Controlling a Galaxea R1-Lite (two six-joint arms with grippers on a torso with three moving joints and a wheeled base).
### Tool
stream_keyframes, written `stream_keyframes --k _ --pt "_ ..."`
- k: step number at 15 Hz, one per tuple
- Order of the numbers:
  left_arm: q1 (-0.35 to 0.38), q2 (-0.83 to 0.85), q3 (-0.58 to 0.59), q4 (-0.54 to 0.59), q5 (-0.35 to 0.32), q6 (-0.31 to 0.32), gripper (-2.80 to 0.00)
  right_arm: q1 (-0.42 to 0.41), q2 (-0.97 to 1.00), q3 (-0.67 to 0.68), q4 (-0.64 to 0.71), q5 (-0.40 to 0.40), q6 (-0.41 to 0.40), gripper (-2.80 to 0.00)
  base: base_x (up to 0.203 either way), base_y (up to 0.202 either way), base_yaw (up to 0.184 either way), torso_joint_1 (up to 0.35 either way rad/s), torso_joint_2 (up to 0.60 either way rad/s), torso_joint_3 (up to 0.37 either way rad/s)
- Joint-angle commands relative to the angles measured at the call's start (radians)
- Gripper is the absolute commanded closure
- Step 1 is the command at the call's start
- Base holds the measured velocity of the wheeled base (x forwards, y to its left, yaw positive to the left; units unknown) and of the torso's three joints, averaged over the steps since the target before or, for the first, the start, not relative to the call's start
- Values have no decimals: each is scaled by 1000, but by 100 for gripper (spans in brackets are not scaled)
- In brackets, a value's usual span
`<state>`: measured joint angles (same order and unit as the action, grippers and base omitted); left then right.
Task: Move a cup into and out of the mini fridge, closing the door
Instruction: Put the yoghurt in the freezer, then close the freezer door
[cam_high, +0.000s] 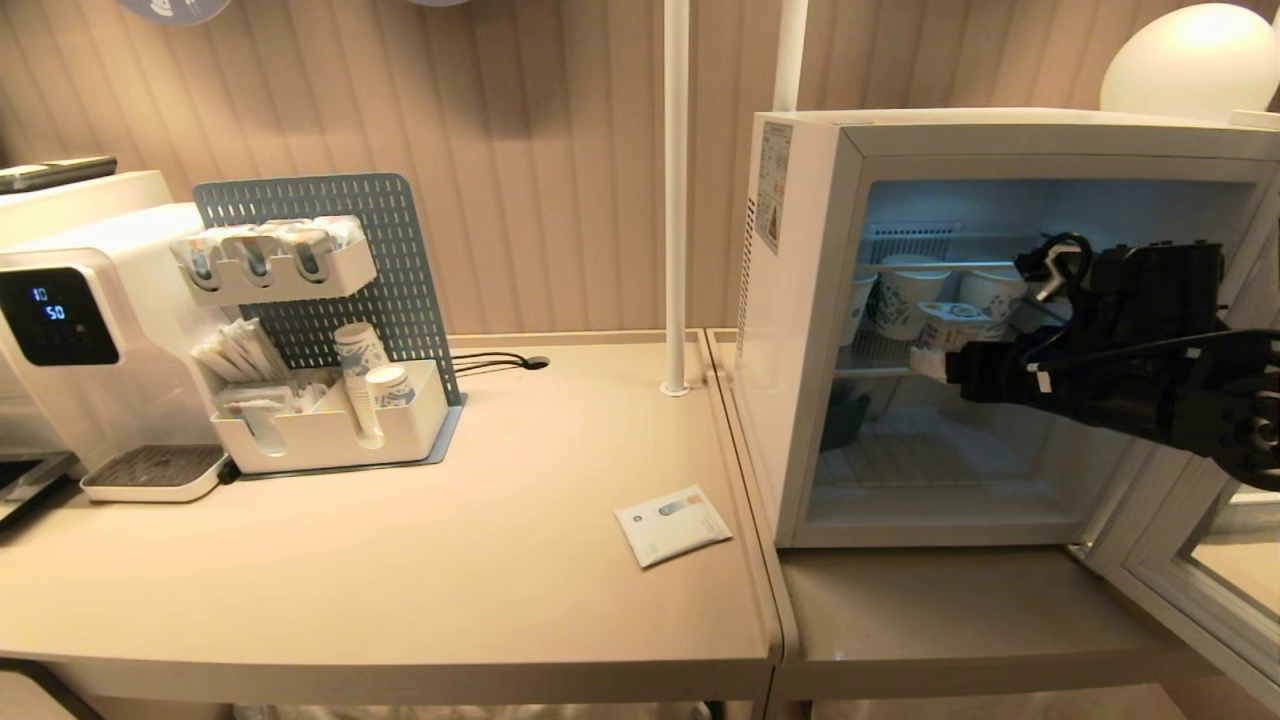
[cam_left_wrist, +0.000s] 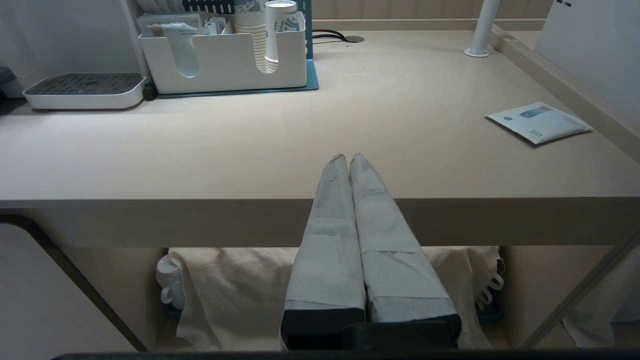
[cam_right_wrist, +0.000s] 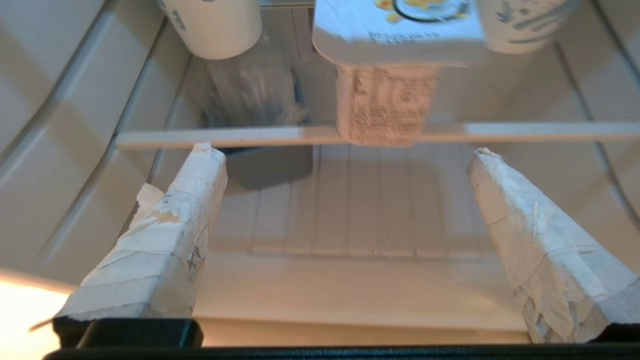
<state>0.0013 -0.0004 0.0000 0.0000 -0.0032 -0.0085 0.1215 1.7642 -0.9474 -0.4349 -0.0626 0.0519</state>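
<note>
1. Fridge first: you have the mini fridge (cam_high: 800, 330) standing open on the right-hand worktop (cam_high: 400, 560), its door (cam_high: 1190, 560) swung wide to the right, so the right arm has a free path in.
2. Your right pincer (cam_right_wrist: 345, 155) is inside the cabinet with its padded fingers (cam_right_wrist: 170, 230) spread wide apart and nothing between them.
3. You will find the cup (cam_right_wrist: 387, 95) on the clear shelf (cam_high: 880, 368), at its front edge, just beyond the fingertips and roughly centred between them; taller paper cups (cam_high: 905, 300) stand behind it, so come in level rather than from above.
4. Your left pincer (cam_left_wrist: 348, 159) is pressed together and empty, parked low before the worktop's front edge, well out of the way.
</note>
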Motion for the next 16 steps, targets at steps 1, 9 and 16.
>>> stream_keyframes --k 1,9,16 --pt "0 0 0 0 0 -1 0 0 -76 54 -5 0 0 -280 0 0 0 0 0 0" --pt "0 0 0 0 0 -1 0 4 -555 323 49 1 4 0 0 0 0 0 0 0" --pt "0 0 0 0 0 -1 0 -9 -1196 190 838 -79 87 0 0 0 0 0 0 0"
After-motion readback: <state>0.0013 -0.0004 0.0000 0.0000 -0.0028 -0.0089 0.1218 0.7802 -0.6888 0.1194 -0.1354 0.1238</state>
